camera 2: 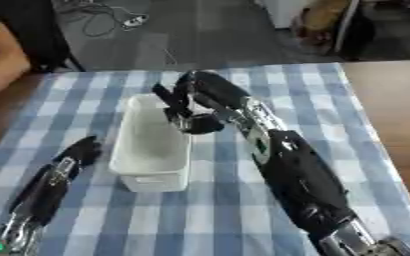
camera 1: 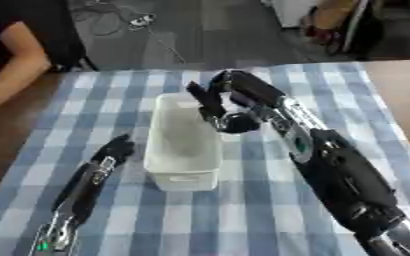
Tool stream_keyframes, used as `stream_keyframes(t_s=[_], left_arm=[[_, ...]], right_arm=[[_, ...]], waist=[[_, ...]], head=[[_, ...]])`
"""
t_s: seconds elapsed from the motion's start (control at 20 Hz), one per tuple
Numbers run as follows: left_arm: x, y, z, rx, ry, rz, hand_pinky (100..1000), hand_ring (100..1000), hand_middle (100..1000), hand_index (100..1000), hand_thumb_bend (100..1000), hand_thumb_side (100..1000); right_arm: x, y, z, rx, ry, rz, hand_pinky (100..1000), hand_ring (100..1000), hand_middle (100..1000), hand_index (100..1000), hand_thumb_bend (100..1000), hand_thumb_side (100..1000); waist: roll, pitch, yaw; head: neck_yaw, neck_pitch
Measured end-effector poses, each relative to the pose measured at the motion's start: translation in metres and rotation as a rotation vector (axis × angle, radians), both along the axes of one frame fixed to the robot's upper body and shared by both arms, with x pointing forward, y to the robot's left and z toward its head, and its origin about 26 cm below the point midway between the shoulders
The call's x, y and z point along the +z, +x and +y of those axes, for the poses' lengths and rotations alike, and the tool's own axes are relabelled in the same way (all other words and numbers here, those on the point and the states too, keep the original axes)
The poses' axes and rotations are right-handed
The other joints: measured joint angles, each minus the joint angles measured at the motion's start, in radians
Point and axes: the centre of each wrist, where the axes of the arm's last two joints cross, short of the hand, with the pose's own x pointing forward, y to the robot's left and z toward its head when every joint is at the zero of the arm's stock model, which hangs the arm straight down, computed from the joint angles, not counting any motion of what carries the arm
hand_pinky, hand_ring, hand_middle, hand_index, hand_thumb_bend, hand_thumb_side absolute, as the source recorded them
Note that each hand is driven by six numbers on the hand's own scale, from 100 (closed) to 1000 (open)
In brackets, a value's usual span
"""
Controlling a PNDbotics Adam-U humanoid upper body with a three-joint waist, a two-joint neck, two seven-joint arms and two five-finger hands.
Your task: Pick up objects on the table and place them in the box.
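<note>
My right hand (camera 1: 219, 107) hangs over the white box (camera 1: 184, 145) at frame centre, fingers curled around a dark round thing (camera 1: 237, 123) by the right rim. If I let go here, it may strike the rim and roll onto the checked cloth (camera 1: 243, 210). My left hand (camera 1: 114, 150) rests slack, lower left.

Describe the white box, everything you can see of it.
The white box is a long, open-topped rectangular tub, plastic by its look, with slightly translucent walls and a rim lip. It stands upright on the blue-and-white checked cloth, long axis running away from the robot. Nothing can be made out inside it. The right hand hangs over its far right rim, fingers curled; contact is unclear. The left hand lies beside it, apart.
</note>
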Motion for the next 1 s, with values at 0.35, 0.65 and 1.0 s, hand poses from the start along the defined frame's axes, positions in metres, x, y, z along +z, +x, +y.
stream_keyframes(t_s=[0.35,0.65,1.0], left_arm=[[0.001,0.001,-0.004,-0.006,-0.008,-0.005,942,885,1000,862,100,1000],[0.001,0.001,-0.004,-0.010,-0.007,-0.005,942,885,1000,862,100,1000],[-0.001,0.002,-0.004,-0.013,-0.007,0.000,943,885,1000,862,100,1000]], right_arm=[[-0.016,-0.005,0.015,0.050,-0.017,0.004,753,564,412,429,100,477],[-0.021,-0.007,0.018,0.094,-0.046,0.000,867,799,796,800,100,765],[0.003,-0.004,0.015,0.158,-0.112,-0.067,901,846,858,866,100,849]], waist=[[0.009,-0.001,0.001],[0.008,-0.002,0.002],[0.003,-0.002,0.005]], head=[[-0.006,0.000],[-0.009,0.000],[-0.009,0.000]])
